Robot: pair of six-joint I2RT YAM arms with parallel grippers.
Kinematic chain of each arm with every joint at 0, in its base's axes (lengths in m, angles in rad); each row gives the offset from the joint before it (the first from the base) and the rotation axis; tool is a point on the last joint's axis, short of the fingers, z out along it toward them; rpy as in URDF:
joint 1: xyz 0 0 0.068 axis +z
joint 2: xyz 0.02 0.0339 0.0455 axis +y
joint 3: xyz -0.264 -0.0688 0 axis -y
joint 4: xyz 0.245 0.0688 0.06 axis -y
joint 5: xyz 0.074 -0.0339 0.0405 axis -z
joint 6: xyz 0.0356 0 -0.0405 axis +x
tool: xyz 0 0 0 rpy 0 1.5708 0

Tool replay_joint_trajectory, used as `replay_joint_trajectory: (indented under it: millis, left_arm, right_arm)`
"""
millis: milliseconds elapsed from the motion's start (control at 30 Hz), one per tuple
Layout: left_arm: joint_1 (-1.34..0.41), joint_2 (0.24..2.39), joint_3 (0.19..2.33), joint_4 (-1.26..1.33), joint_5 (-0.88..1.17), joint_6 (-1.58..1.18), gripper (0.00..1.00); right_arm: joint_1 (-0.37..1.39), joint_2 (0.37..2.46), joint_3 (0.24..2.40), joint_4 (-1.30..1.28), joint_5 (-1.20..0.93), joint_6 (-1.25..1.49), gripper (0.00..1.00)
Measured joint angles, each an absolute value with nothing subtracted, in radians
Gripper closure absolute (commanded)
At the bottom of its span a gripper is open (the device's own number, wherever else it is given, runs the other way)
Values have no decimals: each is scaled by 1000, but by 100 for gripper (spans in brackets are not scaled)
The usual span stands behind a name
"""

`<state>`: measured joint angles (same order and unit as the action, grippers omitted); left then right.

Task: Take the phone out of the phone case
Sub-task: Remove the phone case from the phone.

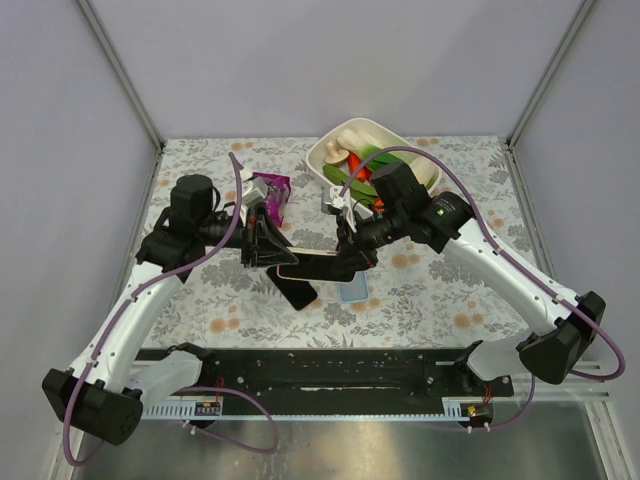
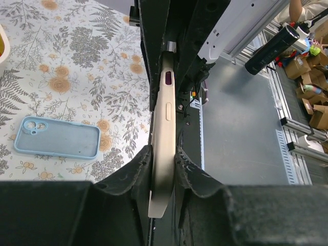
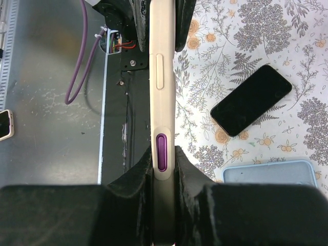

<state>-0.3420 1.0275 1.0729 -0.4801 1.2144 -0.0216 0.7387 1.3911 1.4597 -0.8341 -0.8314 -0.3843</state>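
Note:
A beige phone case point(image 1: 308, 260) with a purple side button is held edge-on above the table between both arms. My left gripper point(image 2: 164, 154) is shut on one end of the case point(image 2: 166, 118), with both pads pressed against its faces. My right gripper point(image 3: 164, 154) is shut on the other end of the case point(image 3: 161, 61), just behind the purple button point(image 3: 162, 151). From this edge-on angle I cannot tell whether a phone sits inside it. A bare black phone point(image 3: 251, 100) lies flat on the floral tablecloth under the held case point(image 1: 298, 293).
An empty light-blue phone case point(image 1: 352, 290) lies on the cloth beside the black phone. A white dish point(image 1: 330, 150) of toy food stands at the back, with a purple box point(image 1: 272, 192) to its left. A black rail point(image 1: 330, 370) runs along the near table edge.

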Motion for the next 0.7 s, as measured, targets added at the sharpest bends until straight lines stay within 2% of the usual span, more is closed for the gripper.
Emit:
replay_joint_trajectory:
  millis: [100, 200, 267, 367, 467, 567, 700]
  left_arm:
    - [-342, 1028, 1071, -472, 1217, -31, 58]
    - [-342, 1023, 1070, -467, 1225, -43, 51]
    - [-342, 1018, 1070, -466, 1228, -47, 51]
    - [-342, 1014, 1070, -464, 1231, -51, 54]
    - [-340, 1014, 1069, -463, 1231, -50, 67]
    - [-330, 1014, 1059, -452, 1235, -53, 75]
    - [-321, 1014, 1029, -404, 1254, -81, 76]
  right_arm:
    - [739, 1391, 1460, -834, -829, -385, 100]
    - [739, 1391, 1458, -834, -819, -386, 100]
    - [739, 1391, 1458, -834, -815, -388, 100]
    - [739, 1391, 1458, -833, -813, -389, 100]
    - [739, 1391, 1456, -832, -813, -390, 100]
    - [739, 1386, 1450, -828, -824, -397, 100]
    - [739, 1381, 1433, -824, -825, -403, 100]
